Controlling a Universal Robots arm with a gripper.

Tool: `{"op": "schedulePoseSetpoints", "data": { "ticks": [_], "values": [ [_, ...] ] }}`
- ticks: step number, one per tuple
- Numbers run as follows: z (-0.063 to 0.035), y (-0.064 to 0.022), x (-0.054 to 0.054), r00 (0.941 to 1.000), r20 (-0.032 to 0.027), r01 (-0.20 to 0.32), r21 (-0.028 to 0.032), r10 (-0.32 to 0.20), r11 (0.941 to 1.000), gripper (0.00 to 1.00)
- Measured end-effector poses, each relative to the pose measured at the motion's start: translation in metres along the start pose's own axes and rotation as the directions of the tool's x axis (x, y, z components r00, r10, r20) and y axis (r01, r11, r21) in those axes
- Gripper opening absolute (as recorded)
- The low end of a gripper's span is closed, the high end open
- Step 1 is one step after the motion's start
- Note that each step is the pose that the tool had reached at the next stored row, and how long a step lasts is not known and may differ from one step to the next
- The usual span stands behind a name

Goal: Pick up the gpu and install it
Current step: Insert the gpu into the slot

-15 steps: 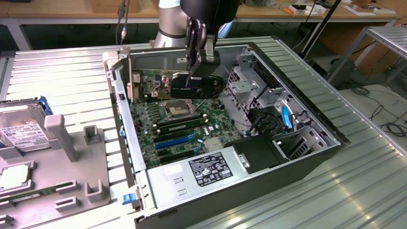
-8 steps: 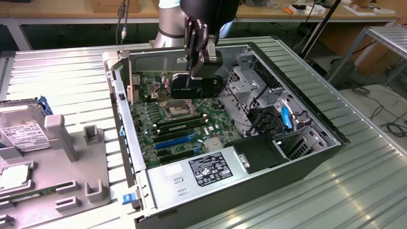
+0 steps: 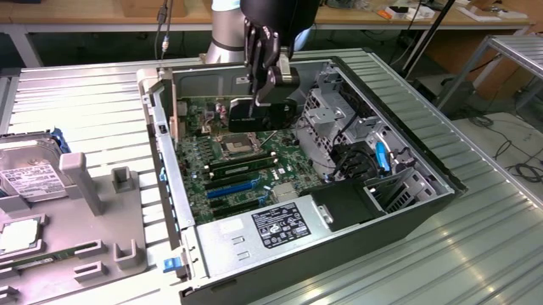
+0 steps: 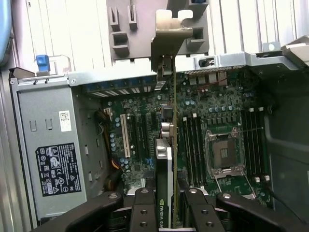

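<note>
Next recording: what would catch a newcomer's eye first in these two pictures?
The black end effector grips the gpu, a thin green circuit card with a black cooler block, over the green motherboard. That board lies inside an open black metal computer case, with a silver labelled power supply box at its near end in the exterior view.

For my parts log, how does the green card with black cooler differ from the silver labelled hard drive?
The gpu is thin and green, the hard drive boxy and silver. The gripper holds the gpu over the open case; the hard drive rests in the grey tray.
</note>
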State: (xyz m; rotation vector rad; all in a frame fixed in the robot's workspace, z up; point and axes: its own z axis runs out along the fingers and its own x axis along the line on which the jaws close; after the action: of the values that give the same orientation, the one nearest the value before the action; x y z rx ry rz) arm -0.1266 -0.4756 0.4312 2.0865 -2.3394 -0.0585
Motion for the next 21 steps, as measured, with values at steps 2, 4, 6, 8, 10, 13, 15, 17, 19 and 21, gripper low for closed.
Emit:
{"op": "schedulePoseSetpoints", "data": {
  "ticks": [2,4,6,8,10,13,15,17,19,21],
  "values": [
    [0.0000,0.0000,0.000,0.9999,-0.0005,0.017,-0.0004,-0.017,0.9999,0.27],
    [0.0000,0.0000,0.000,0.9992,-0.0012,0.039,-0.0008,-0.039,0.9992,0.27],
    [0.0000,0.0000,0.000,0.9990,-0.0015,0.045,-0.0010,-0.045,0.9990,0.27],
    [0.0000,-0.0013,0.000,0.9990,-0.0015,0.045,-0.0010,-0.045,0.9990,0.27],
    [0.0001,-0.0034,-0.001,0.9990,-0.0014,0.045,-0.0009,-0.045,0.9990,0.27],
    [0.0003,-0.0073,-0.001,0.9990,-0.0014,0.045,-0.0010,-0.045,0.9990,0.27],
    [0.0004,-0.0103,-0.002,0.9990,-0.0015,0.045,-0.0009,-0.045,0.9990,0.27],
    [0.0005,-0.0123,-0.002,0.9990,-0.0015,0.045,-0.0009,-0.045,0.9990,0.27],
    [0.0004,-0.0135,-0.003,0.9990,-0.0015,0.045,-0.0010,-0.045,0.9990,0.27],
    [0.0005,-0.0136,-0.003,0.9990,-0.0014,0.045,-0.0009,-0.045,0.9990,0.27]
  ]
}}
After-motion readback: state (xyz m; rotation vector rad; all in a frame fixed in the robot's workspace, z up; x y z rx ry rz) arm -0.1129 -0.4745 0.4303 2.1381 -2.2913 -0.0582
